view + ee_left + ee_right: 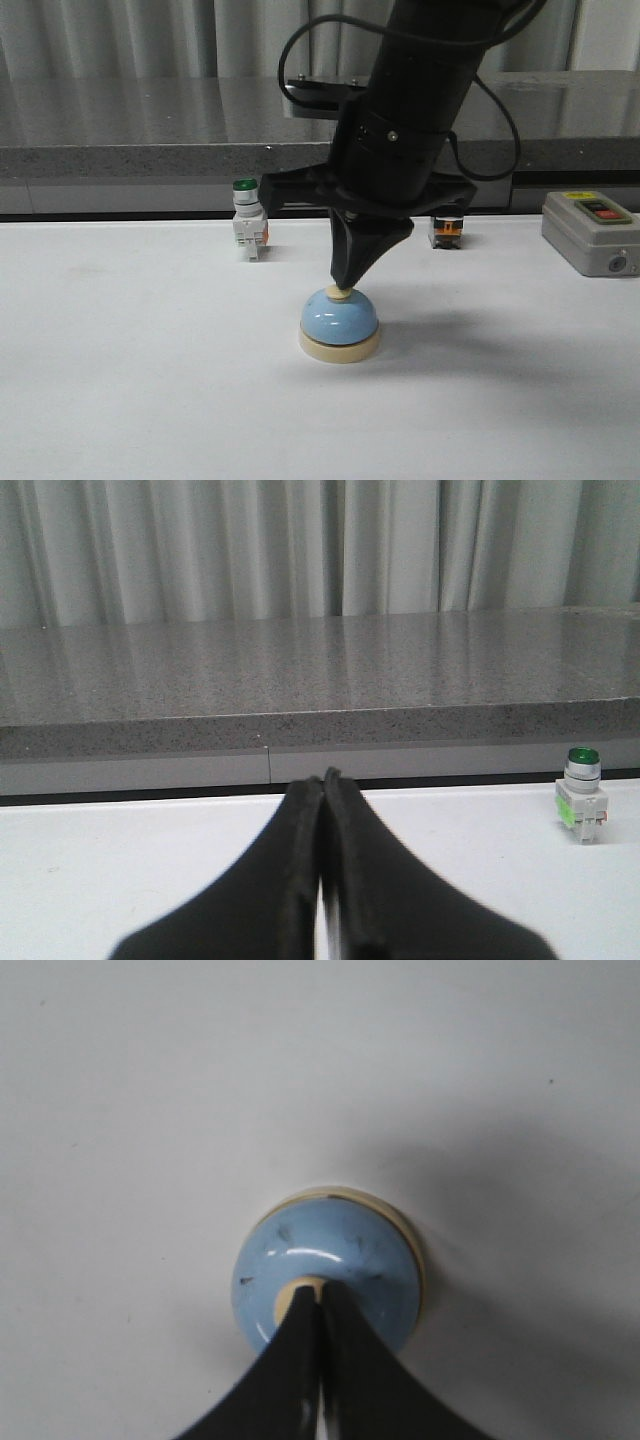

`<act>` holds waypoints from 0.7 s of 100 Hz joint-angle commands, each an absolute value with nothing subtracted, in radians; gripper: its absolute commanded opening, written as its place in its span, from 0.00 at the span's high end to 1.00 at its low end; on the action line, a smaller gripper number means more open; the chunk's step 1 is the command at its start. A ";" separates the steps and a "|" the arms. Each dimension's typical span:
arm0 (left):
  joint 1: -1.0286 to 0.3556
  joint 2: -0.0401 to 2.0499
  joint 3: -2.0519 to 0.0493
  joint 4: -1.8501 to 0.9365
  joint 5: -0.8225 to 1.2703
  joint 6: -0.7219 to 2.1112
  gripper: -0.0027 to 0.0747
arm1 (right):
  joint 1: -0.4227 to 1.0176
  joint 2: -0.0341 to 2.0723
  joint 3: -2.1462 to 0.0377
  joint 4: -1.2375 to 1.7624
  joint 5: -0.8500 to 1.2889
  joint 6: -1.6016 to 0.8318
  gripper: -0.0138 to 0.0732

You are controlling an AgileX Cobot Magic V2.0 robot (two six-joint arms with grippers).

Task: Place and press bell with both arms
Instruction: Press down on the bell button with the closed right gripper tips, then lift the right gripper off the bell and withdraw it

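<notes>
The bell (340, 322), a light-blue dome on a cream base with a cream top button, stands upright on the white table near the middle. My right gripper (343, 285) points straight down with its jaws shut together, and its tips rest on the button. In the right wrist view the shut right gripper (320, 1288) covers most of the button on the bell (345, 1245). My left gripper (323, 778) is shut and empty, high over the table, facing the back ledge. It is not in the front view.
A green-capped white pushbutton switch (247, 218) stands behind and left of the bell and also shows in the left wrist view (581, 795). A black-capped switch (445, 230) sits behind the right arm. A grey control box (592, 232) lies at the right. A grey stone ledge (140, 150) runs along the back.
</notes>
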State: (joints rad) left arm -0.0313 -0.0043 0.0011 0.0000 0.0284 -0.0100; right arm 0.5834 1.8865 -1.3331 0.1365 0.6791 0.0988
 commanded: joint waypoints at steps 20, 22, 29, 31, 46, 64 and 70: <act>-0.028 -0.035 0.043 -0.007 -0.059 -0.018 0.99 | 0.582 1.671 -1.356 0.016 0.647 0.089 0.91; -0.028 -0.035 0.043 -0.007 -0.059 -0.018 0.99 | 0.580 1.658 -1.356 0.008 0.647 0.090 0.91; -0.028 -0.035 0.043 -0.007 -0.059 -0.018 0.99 | 0.567 1.619 -1.356 0.000 0.647 0.092 0.91; -0.028 -0.035 0.043 -0.007 -0.059 -0.018 0.99 | 0.564 1.607 -1.356 -0.007 0.647 0.092 0.91; -0.028 -0.035 0.043 -0.007 -0.059 -0.018 0.99 | 0.498 1.522 -1.341 -0.012 0.641 0.092 0.91; -0.028 -0.035 0.043 -0.007 -0.059 -0.018 0.99 | 0.394 1.377 -1.219 -0.019 0.588 0.092 0.91; -0.028 -0.035 0.043 -0.007 -0.059 -0.018 0.99 | 0.352 1.317 -1.168 -0.019 0.562 0.092 0.91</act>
